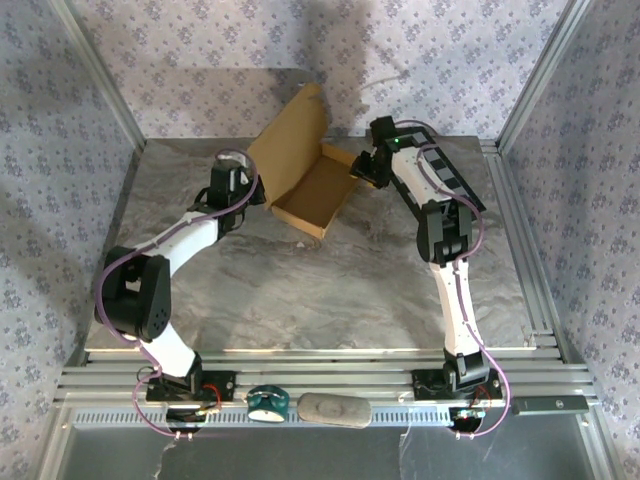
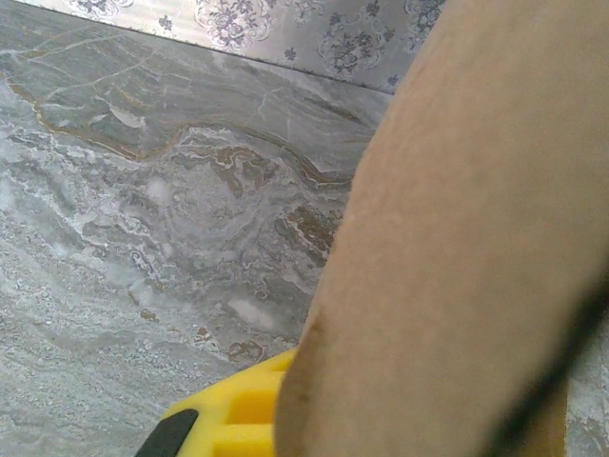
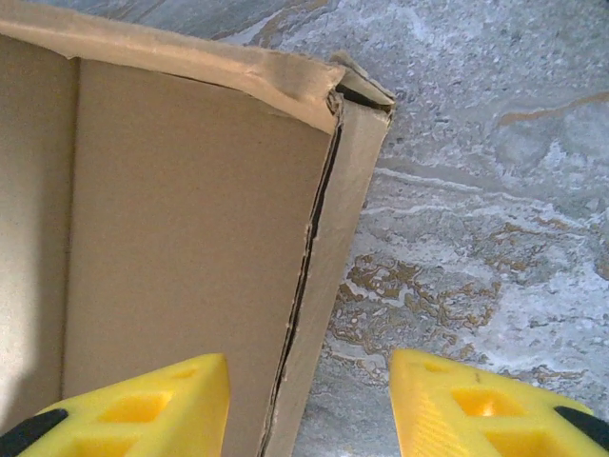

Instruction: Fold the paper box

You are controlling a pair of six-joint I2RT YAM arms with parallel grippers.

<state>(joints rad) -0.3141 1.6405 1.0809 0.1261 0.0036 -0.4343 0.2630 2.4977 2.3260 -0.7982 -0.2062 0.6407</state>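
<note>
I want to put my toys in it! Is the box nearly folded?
Partway. The paper box already has its low walls standing up. Right now the left claw seems to pinch the upright lid, and the open right claw straddles a side wall. Left to do: the lid stands open and hasn't been folded down.

Brown paper box (image 1: 300, 170), grey marbled table (image 1: 300, 290), yellow gripper fingers (image 3: 457, 405)

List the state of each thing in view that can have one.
paper box, tray walls folded up, lid raised open.
left end effector, shut on the paper box's raised lid.
right end effector, open, straddling the box's side wall, one finger inside, one outside.
</note>
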